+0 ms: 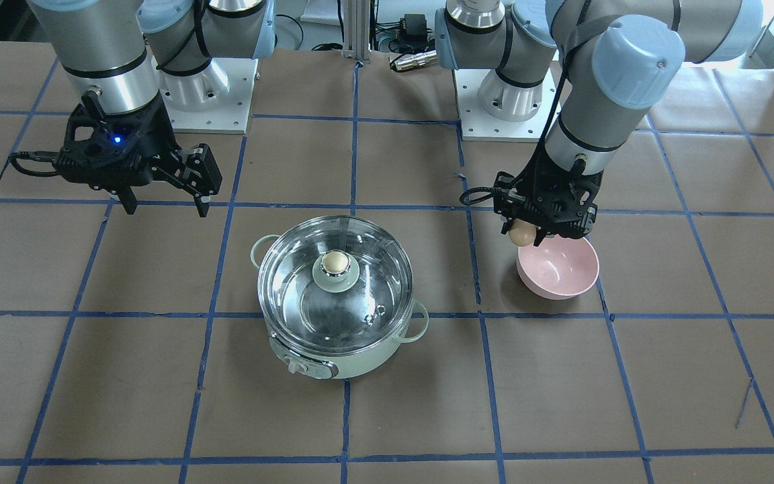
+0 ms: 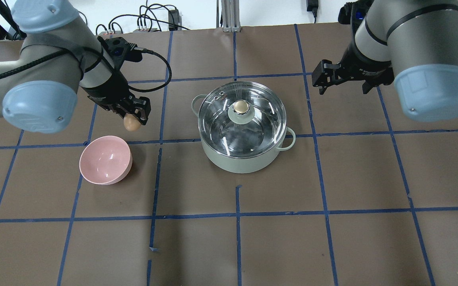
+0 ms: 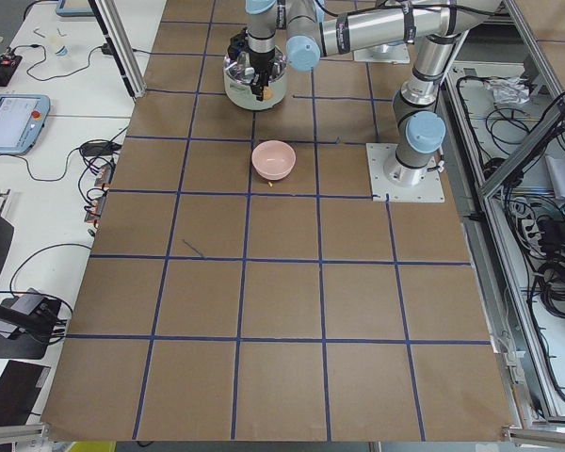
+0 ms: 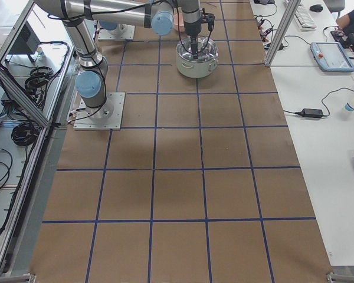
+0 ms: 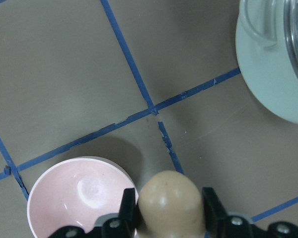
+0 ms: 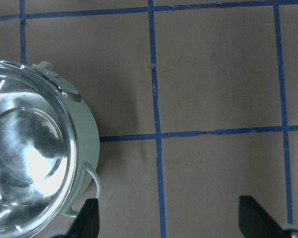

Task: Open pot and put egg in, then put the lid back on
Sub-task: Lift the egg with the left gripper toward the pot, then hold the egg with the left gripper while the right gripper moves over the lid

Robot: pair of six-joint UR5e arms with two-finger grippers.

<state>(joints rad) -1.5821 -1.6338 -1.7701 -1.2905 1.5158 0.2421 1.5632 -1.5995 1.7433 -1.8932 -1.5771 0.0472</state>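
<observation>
The mint-green pot stands mid-table with the glass lid and its beige knob on it. My left gripper is shut on the tan egg and holds it above the table, beside the pink bowl, left of the pot. The egg also shows in the front view and between the fingers in the left wrist view. My right gripper is open and empty, above the table right of the pot; its fingertips frame bare table beside the pot.
An empty pink bowl sits on the table left of the pot, just below the held egg. The brown table is marked with blue tape lines. The arm bases stand at the robot's side.
</observation>
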